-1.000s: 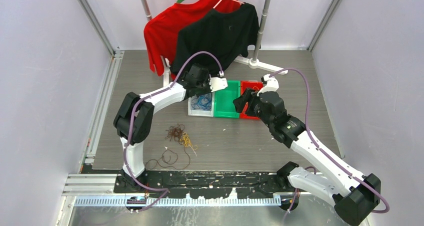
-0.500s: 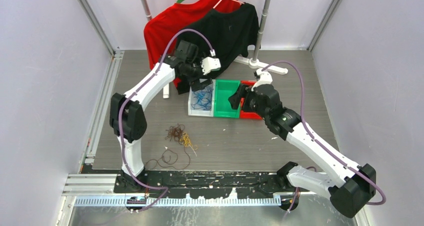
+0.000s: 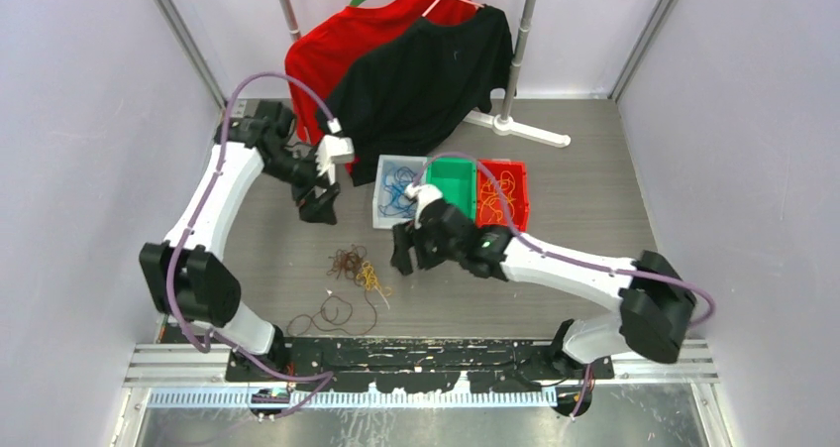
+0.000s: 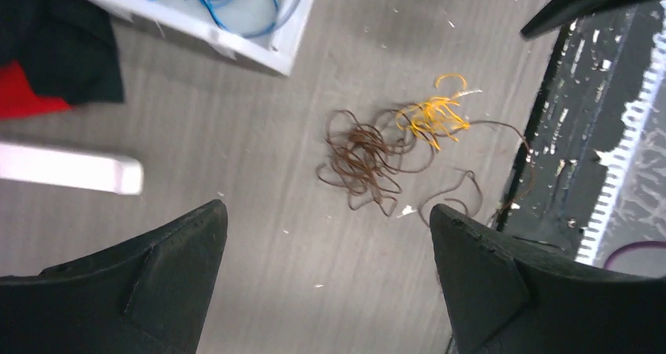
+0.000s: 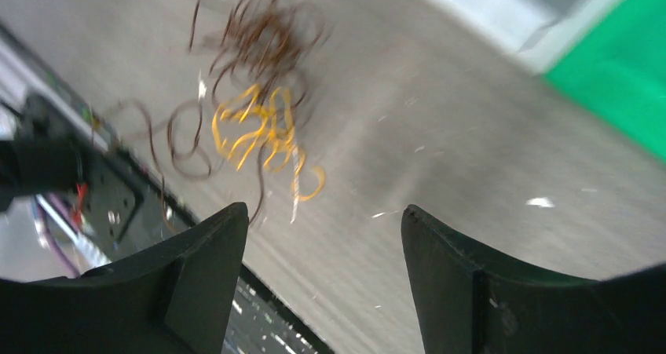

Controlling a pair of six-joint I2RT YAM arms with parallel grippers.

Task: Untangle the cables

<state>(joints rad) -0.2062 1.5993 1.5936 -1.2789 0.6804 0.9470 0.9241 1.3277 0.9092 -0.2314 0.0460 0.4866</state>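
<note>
Both open and empty, your left gripper [image 3: 319,204] and right gripper [image 3: 401,257] hang near the tangle [image 3: 357,267] on the bench [image 3: 584,224], so pinch only the yellow-orange cable [image 5: 263,130] at its free loop (clear of the brown cable [image 5: 259,32]) with the right.

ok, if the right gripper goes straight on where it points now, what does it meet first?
Likely bare table just beside the yellow-orange cables; the right gripper, open, aims slightly off that tangle. Depth unclear.

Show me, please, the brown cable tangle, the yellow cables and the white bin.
brown cable tangle [image 4: 363,162], left wrist view, middle of the knot.
yellow cables [image 4: 432,118], left wrist view, centre of the bundle.
white bin [image 4: 301,24], left wrist view, its side wall.
</note>
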